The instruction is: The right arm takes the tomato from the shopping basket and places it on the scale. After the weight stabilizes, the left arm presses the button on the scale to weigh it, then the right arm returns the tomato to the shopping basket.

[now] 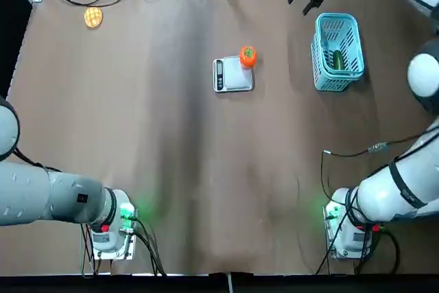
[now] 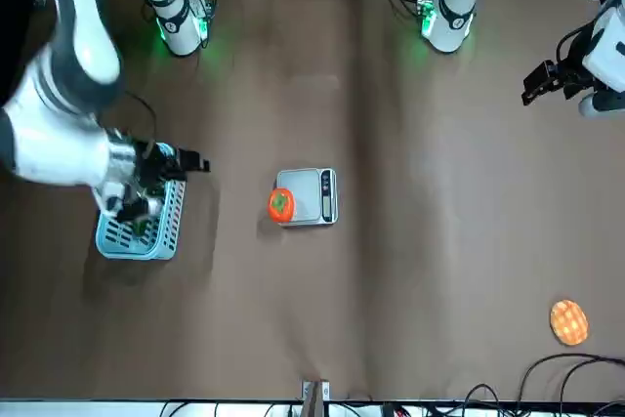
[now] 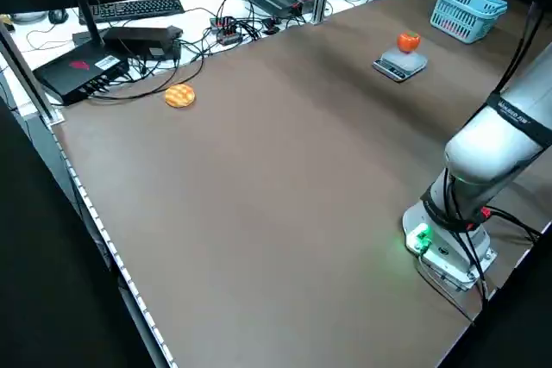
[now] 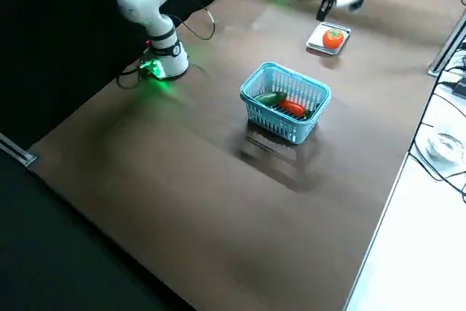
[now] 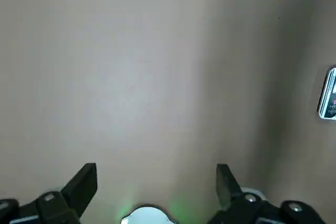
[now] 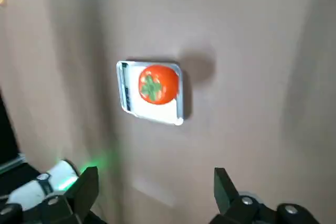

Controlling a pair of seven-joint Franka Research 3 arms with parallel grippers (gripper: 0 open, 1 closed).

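The tomato point(image 6: 158, 84) sits on the scale point(image 1: 237, 81), toward the side away from the display, while the right arm's hand point(image 6: 156, 195) is in the air above the bench point(image 1: 206, 190) near the basket point(image 1: 337, 51), its fingers apart and holding nothing. The left arm's hand point(image 5: 157, 192), also spread and empty, is well away from the scale. Being round and near the platform's edge, the tomato could roll off if the left arm nudges the scale, and a press made off the button could disturb the reading.
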